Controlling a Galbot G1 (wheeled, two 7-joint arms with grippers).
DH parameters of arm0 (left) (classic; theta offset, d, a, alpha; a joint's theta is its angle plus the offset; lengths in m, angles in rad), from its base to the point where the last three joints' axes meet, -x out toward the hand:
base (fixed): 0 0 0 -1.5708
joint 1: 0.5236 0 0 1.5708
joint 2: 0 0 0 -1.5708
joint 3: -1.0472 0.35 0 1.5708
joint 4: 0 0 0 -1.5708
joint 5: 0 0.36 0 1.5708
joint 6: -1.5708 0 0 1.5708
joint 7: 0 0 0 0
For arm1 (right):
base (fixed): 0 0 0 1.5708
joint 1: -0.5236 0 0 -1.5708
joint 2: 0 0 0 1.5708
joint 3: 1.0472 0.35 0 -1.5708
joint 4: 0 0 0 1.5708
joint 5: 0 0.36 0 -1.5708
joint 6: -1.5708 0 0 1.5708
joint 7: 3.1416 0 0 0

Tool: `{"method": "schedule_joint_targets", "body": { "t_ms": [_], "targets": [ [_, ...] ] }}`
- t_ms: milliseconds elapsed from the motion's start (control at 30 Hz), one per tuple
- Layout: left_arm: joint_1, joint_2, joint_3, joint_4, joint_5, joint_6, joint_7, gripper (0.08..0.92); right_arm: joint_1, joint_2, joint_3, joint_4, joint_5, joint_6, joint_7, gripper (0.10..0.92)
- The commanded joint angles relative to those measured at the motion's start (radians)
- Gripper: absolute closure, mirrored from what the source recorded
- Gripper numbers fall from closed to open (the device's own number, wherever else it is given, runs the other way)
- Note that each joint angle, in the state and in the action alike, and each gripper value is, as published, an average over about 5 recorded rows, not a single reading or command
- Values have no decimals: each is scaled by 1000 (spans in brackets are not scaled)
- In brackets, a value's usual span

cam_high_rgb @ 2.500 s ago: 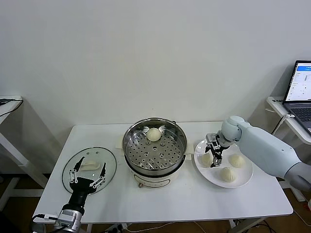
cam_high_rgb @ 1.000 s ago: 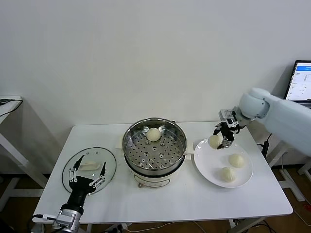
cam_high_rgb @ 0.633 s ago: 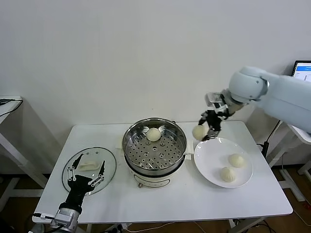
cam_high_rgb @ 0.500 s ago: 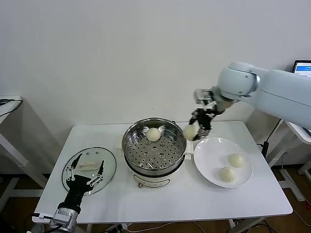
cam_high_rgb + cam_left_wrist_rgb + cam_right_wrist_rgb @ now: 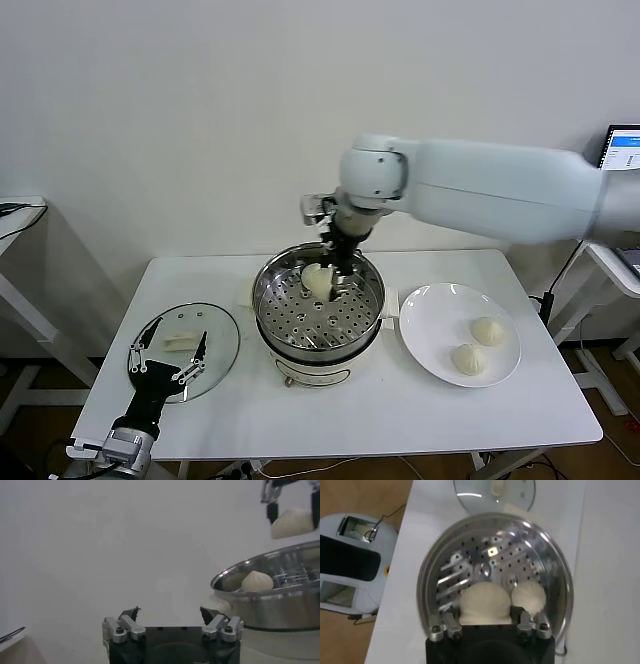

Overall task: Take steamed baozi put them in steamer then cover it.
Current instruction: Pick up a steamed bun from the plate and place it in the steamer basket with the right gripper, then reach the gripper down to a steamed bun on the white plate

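Observation:
My right gripper (image 5: 340, 264) is shut on a cream-white baozi (image 5: 485, 602) and holds it just above the perforated tray of the steel steamer (image 5: 300, 350), at its far side. The held baozi also shows in the left wrist view (image 5: 292, 522). A second baozi (image 5: 312, 280) lies on the tray right beside it. Two more baozi (image 5: 487, 330) (image 5: 466, 358) lie on the white plate (image 5: 430, 320) to the right. The glass cover (image 5: 215, 330) lies flat on the table left of the steamer. My left gripper (image 5: 176, 340) is open and empty over the cover's near part.
A laptop (image 5: 622, 165) stands on a side table at the far right. Another small table (image 5: 15, 210) is at the far left. The white worktable's front edge (image 5: 380, 440) runs below the steamer. A wall stands close behind.
My right gripper lifted a baozi off the plate and carried it left, over the steamer's rim, to above the tray. The plate now holds two. The left gripper barely shifted.

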Motion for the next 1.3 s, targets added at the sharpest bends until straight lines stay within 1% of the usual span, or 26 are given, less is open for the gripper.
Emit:
{"method": "schedule_joint_targets", "body": {
  "t_ms": [33, 333, 667, 733, 867, 933, 1033, 1200, 1300],
  "targets": [
    [0, 3, -8, 8, -3, -2, 3, 177, -139, 194, 31, -241, -59, -9, 3, 351],
    [-4, 3, -12, 19, -3, -7, 7, 177, -219, 262, 66, -367, -127, 12, -11, 351],
    [0, 2, -23, 22, -4, -11, 9, 177, -254, 288, 80, -402, -154, 16, -22, 343],
    [1, 2, -24, 23, -4, -11, 9, 177, -256, 285, 78, -398, -156, 17, -22, 320],
    [1, 0, -24, 25, -4, -12, 9, 177, -252, 260, 84, -369, -153, 18, -20, 236],
    [1, 0, -24, 27, -4, -13, 9, 177, -230, 220, 89, -324, -140, 16, -21, 211],
    [1, 0, -20, 25, -4, -11, 8, 177, -160, 118, 89, -225, -104, 15, -30, 204],
    [1, 0, -7, 17, -1, -7, 4, 177, 10, -126, 56, -45, -33, 47, -76, 203],
    [5, -2, 1, 12, 2, -6, 1, 177, 79, -281, 26, 38, -32, 90, -122, 203]
  ]
}}
